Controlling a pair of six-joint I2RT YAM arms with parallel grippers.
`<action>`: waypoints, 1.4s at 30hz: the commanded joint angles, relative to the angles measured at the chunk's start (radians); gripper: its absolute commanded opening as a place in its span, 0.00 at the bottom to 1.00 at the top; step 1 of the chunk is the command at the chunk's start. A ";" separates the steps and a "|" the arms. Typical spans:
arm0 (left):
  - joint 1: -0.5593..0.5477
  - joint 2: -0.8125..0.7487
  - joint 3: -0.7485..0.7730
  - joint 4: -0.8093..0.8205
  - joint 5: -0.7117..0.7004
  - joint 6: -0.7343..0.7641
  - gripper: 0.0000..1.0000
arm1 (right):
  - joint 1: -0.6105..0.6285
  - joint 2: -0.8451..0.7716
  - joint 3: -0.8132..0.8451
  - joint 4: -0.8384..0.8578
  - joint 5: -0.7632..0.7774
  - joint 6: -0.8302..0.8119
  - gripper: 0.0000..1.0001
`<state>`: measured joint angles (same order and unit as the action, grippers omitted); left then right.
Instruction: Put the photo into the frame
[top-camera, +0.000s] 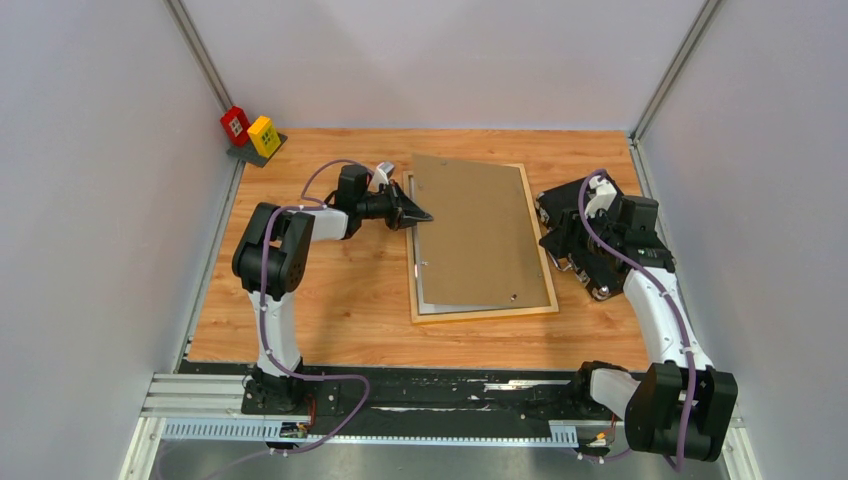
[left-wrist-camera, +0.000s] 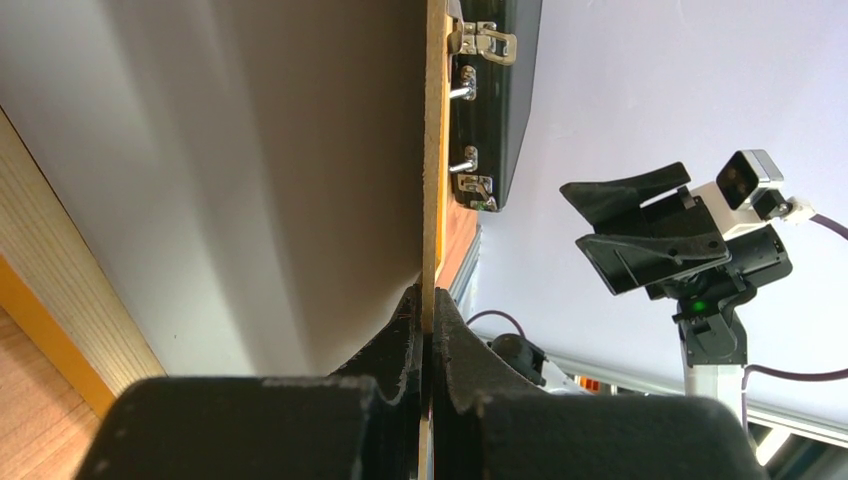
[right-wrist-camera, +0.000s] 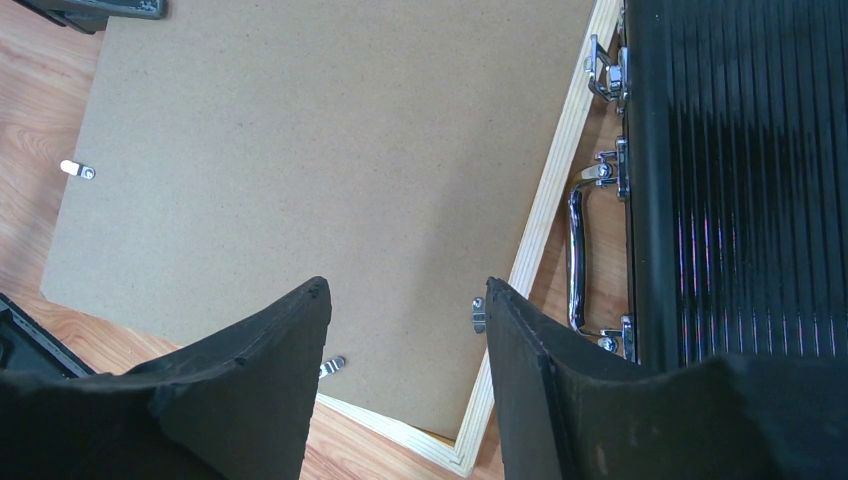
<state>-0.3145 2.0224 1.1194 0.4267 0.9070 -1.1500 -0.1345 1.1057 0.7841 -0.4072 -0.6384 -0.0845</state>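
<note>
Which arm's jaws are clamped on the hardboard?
The left gripper: its jaws are shut on the edge of the hardboard panel. The right gripper is open, holding nothing.

left arm reaches forward with elbow raised, its wrist turned inward; left gripper (left-wrist-camera: 425, 305) is pinched tight on the left edge of the brown panel (top-camera: 475, 230). right arm stretches along the panel's right side, right gripper (right-wrist-camera: 405, 300) hovering, jaws parted.

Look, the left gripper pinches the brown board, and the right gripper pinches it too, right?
Not quite. The left gripper does pinch the brown board, by its edge, but the right gripper is open and holds nothing. The right wrist view shows it.
</note>
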 joint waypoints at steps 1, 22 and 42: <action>-0.029 -0.027 0.041 -0.033 0.076 0.015 0.00 | -0.008 0.004 0.009 0.015 -0.023 -0.017 0.57; -0.046 -0.011 0.092 -0.151 0.107 0.016 0.00 | -0.008 0.012 0.009 0.016 -0.021 -0.020 0.57; -0.046 -0.001 0.207 -0.381 0.124 0.186 0.00 | -0.008 0.013 0.007 0.015 -0.021 -0.023 0.57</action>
<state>-0.3229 2.0232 1.2755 0.1181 0.9577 -1.0248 -0.1349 1.1225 0.7841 -0.4076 -0.6384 -0.0887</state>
